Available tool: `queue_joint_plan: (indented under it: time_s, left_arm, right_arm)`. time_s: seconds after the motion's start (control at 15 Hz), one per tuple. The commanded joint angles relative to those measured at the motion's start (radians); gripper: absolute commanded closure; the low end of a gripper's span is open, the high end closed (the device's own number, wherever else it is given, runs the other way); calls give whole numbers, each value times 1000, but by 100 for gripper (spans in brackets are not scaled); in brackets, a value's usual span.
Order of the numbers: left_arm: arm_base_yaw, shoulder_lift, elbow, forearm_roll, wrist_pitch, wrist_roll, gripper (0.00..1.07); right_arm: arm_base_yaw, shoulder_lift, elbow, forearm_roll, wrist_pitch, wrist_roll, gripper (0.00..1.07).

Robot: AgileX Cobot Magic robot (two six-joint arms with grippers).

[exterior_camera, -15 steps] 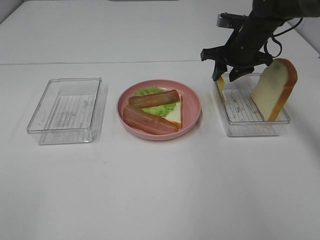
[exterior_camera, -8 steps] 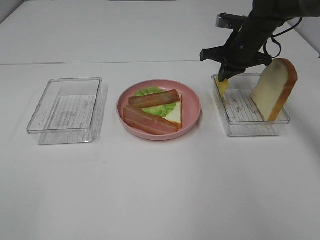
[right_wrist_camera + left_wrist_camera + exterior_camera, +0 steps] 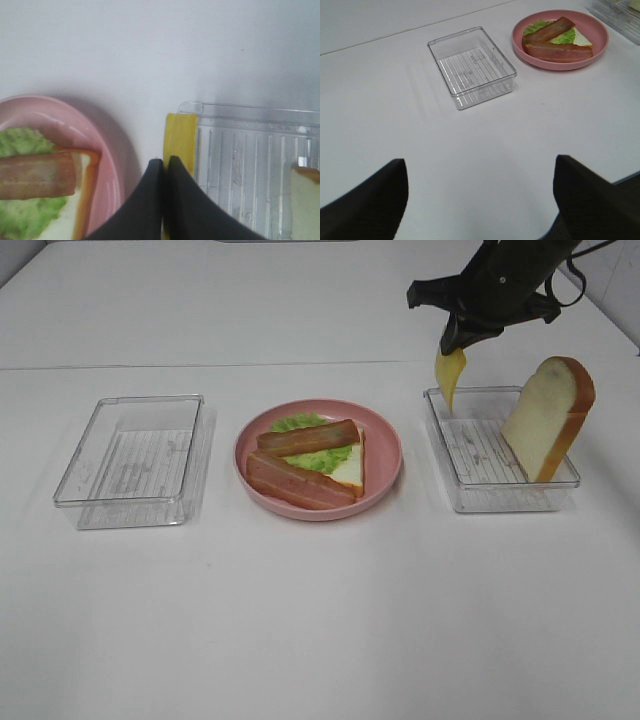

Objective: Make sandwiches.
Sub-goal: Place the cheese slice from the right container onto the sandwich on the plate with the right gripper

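Right tool (image 3: 452, 340) is pinching the yellow cheese slice (image 3: 449, 373) by its upper end, jaws pressed together on it. In the right wrist view the two dark fingers (image 3: 145, 200) are meeting tight over the slice. The cheese is hanging down limp in the air above the near-plate end of the right tray (image 3: 500, 502). Its lower tip is probably clear of the rim, but that is hard to call from this angle.

Inside that clear tray a bread slice (image 3: 548, 418) is leaning on edge against the far-right wall, white face toward the plate, orange-brown crust on the outer side.

The pink plate (image 3: 385, 445) is sitting mid-bench between the two trays. The half-built sandwich is lying on it. The white bread (image 3: 349, 468) is lying at the bottom, with ruffled green lettuce (image 3: 300, 423) on top of it and sticking out at the back. Two bacon strips are lying across the lettuce, one (image 3: 308, 437) toward the back and one (image 3: 298, 483) toward the front, spreading apart toward the right.

The left tray (image 3: 130, 460) is sitting on the white bench (image 3: 320, 620), well apart from the plate.

Left tool (image 3: 480, 165) is hanging over bare bench, fingers spread wide, gripping nothing, with the left tray and plate ahead of it.
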Motion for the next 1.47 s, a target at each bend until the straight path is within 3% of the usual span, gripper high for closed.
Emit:
queue_joint_plan:
  time_s: [0.07, 0.27, 0.67, 0.93, 1.2, 1.27, 1.47]
  left_arm:
    - [-2, -20, 5, -3, -11, -7, 30]
    - [-2, -20, 5, -4, -11, -7, 30]
    - [-2, -20, 5, -6, -11, -7, 30]
    - [-2, -20, 5, -6, -11, -7, 30]
    - [-2, -20, 5, -6, -11, -7, 30]
    - [-2, -20, 5, -6, -11, -7, 30]
    - [-2, -20, 5, -6, -11, -7, 30]
  right_arm:
    - [0, -53, -7, 132, 50, -102, 107]
    - [9, -30, 12, 440, 93, -246, 107]
    - [153, 108, 13, 618, 41, -308, 107]
    - [175, 161, 13, 728, -26, -322, 107]
    - [174, 187, 13, 624, -96, -286, 107]
    - [174, 187, 7, 511, -122, -211, 107]
    - [174, 179, 7, 345, -135, -93, 107]
